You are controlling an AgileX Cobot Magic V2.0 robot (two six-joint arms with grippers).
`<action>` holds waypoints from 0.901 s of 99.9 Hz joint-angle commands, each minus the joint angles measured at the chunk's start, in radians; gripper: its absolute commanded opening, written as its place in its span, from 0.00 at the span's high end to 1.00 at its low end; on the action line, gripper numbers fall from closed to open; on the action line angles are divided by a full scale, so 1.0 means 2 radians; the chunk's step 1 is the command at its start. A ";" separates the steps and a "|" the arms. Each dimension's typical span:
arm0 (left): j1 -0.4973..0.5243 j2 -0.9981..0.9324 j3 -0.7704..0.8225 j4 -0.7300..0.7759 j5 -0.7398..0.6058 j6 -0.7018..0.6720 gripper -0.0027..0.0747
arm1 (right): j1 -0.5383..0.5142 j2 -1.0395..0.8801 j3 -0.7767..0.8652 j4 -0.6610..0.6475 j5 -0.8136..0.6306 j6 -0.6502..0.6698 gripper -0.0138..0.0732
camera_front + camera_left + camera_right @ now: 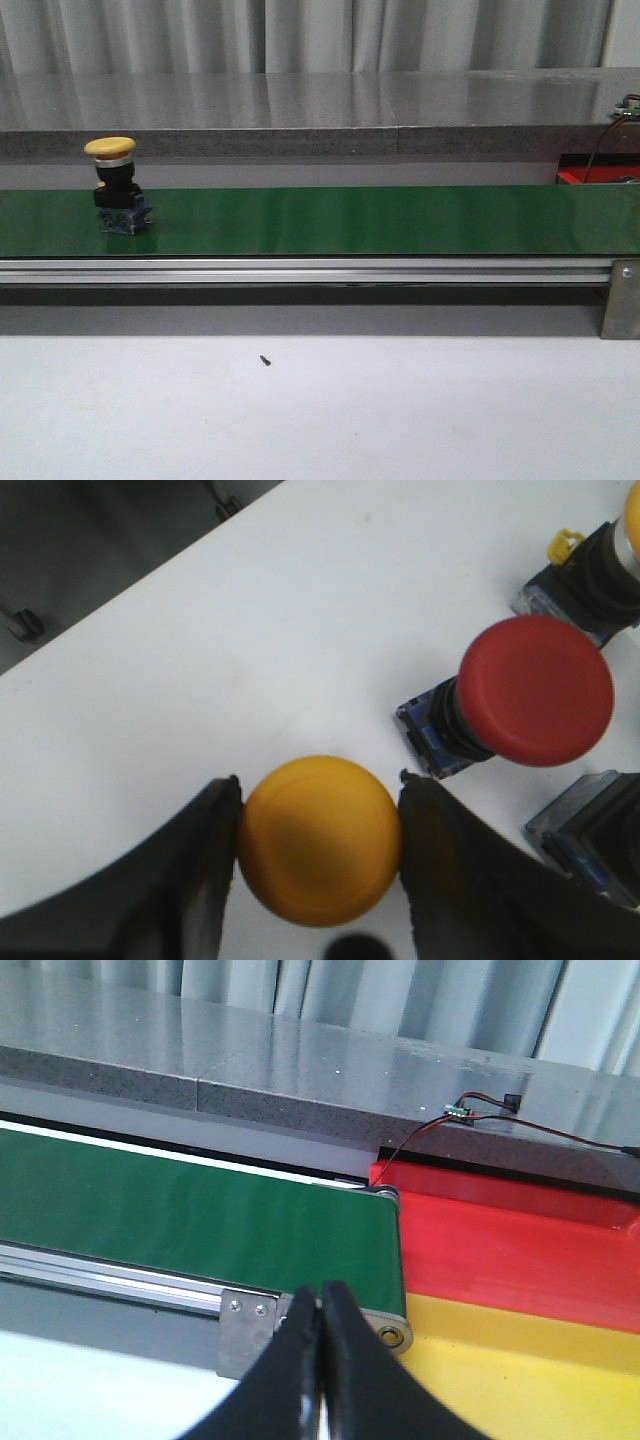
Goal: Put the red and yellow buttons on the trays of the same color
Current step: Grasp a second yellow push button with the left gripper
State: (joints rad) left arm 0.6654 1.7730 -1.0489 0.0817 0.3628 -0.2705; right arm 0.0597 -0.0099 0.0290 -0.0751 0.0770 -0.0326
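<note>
A white tabletop (300, 630) lies under the left gripper (320, 845), whose black fingers (205, 870) pinch the round cap of a yellow push button (318, 838). Near it stands a red-capped push button (520, 695). The right gripper (322, 1360) has its fingers pressed together, empty, near the green conveyor belt (200, 1215), red tray (520, 1250) and yellow tray (520, 1370). Another yellow mushroom button (115, 185) stands upright on the belt's left part.

The left hand (320, 845) pointed down at the tabletop (250, 630), its two dark fingers (200, 870) spread with each inner face touching a side of a yellow button (320, 840). The right hand (322, 1360) was held low and roughly level, its two black fingers (355, 1380) pressed together with nothing between them. Neither arm appeared in the front view.
</note>
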 commanded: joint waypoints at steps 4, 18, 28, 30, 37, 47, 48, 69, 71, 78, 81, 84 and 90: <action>0.001 -0.019 -0.015 -0.004 -0.015 -0.004 0.69 | 0.001 -0.007 -0.009 -0.003 -0.038 0.001 0.94; 0.001 -0.019 -0.015 -0.011 -0.013 -0.004 0.82 | 0.001 -0.007 -0.009 -0.003 -0.038 0.001 0.94; 0.001 -0.022 -0.015 -0.015 -0.007 -0.004 0.84 | 0.001 -0.007 -0.009 -0.003 -0.038 0.001 0.94; 0.001 -0.023 -0.015 -0.017 -0.006 -0.004 0.84 | 0.001 -0.007 -0.009 -0.003 -0.038 0.001 0.94; 0.001 -0.030 -0.015 -0.024 0.005 -0.004 0.84 | 0.001 -0.007 -0.009 -0.003 -0.038 0.001 0.94; 0.001 -0.049 -0.015 -0.025 0.016 -0.004 0.84 | 0.001 -0.007 -0.009 -0.003 -0.038 0.001 0.94; 0.001 -0.050 -0.015 -0.025 0.015 -0.004 0.84 | 0.001 -0.007 -0.009 -0.003 -0.038 0.001 0.94; -0.006 -0.118 -0.015 -0.027 0.039 -0.004 0.84 | 0.001 -0.007 -0.009 -0.003 -0.038 0.001 0.94; -0.009 -0.125 -0.015 -0.027 0.041 -0.004 0.84 | 0.001 -0.007 -0.009 -0.003 -0.038 0.001 0.94; -0.023 -0.149 -0.015 -0.027 0.043 -0.004 0.84 | 0.001 -0.007 -0.009 -0.003 -0.038 0.001 0.94; -0.030 -0.160 -0.015 -0.027 0.044 -0.004 0.84 | 0.001 -0.007 -0.009 -0.003 -0.038 0.001 0.94; -0.041 -0.168 -0.015 -0.027 0.044 -0.001 0.84 | 0.001 -0.007 -0.009 -0.003 -0.038 0.001 0.94; -0.060 -0.181 -0.015 -0.027 0.044 0.003 0.84 | 0.001 -0.007 -0.009 -0.003 -0.038 0.001 0.94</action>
State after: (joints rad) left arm 0.6010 1.4905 -1.0510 0.0342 0.4938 -0.2722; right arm 0.0597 -0.0099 0.0290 -0.0751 0.0770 -0.0326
